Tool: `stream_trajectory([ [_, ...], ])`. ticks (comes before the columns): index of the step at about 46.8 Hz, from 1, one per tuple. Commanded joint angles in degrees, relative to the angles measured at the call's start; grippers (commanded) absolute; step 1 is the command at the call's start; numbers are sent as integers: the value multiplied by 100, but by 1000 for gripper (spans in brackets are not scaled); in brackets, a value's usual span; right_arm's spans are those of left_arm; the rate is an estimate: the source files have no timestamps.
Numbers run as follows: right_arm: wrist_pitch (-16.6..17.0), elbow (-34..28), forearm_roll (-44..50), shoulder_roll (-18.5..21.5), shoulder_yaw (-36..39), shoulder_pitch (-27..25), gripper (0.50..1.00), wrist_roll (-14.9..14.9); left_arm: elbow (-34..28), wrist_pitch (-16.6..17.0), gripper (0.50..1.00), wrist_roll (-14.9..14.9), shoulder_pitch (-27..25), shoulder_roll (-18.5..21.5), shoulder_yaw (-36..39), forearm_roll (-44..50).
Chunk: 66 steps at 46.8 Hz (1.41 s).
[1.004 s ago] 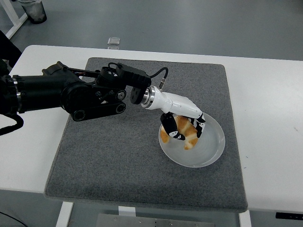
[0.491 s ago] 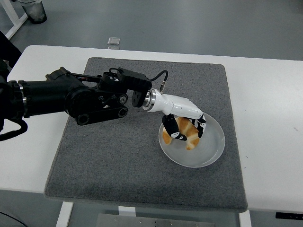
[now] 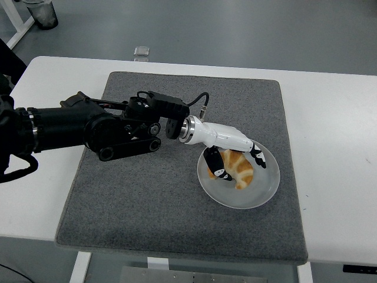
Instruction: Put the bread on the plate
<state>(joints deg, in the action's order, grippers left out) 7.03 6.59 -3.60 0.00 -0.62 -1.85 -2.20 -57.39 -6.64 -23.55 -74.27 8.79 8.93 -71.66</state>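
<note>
1. The white tabletop [image 3: 336, 147] carries a grey mat [image 3: 129, 194].
2. On the mat's right half sits the round white plate [image 3: 247, 197], with the bread [image 3: 238, 170], a golden croissant, lying in it.
3. The left hand [image 3: 227, 150] reaches over the plate, its fingers [image 3: 215, 168] loosened and partly spread around the bread, thumb touching its near side.
4. A small clear object [image 3: 141, 52] lies on the floor beyond.

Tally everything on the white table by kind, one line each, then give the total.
Bread: 1
Plate: 1
Grey mat: 1
Total: 3, not counting the left hand over the bread.
</note>
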Motion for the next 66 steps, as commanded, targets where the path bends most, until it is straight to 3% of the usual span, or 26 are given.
stream_trajectory([
  [1, 0, 0, -1, 0, 0, 0, 952, 0, 0, -4, 990, 0, 9, 0, -207, 144],
  [14, 0, 0, -1, 0, 0, 0, 952, 0, 193, -56, 999, 17, 36, 62, -1209, 1408],
  [19, -9, 0, -1, 0, 0, 0, 952, 0, 290, -13, 1000, 43, 44, 79, -1464, 2576],
  [25, -17, 0, -1, 0, 0, 0, 954, 0, 299, 49, 1000, 70, 202, 228, -1544, 4605],
  [32, -35, 0, 8, 0, 0, 0, 952, 0, 263, 891, 1000, 61, 334, 518, -1535, 6234],
  [36, -44, 0, 8, 0, 0, 0, 952, 0, 272, 1270, 1000, 61, 536, 633, -1684, 6542],
  [39, -44, 0, 8, 0, 0, 0, 952, 0, 272, 1350, 1000, 61, 747, 729, -2035, 6726],
  [56, -44, 0, 8, 0, 0, -9, 952, 0, 97, 1350, 1000, 61, 2337, 844, -4496, 6780],
  [66, -44, 0, 8, 0, 0, -26, 952, 0, -44, 1376, 1000, 70, 2892, 835, -4954, 6806],
])
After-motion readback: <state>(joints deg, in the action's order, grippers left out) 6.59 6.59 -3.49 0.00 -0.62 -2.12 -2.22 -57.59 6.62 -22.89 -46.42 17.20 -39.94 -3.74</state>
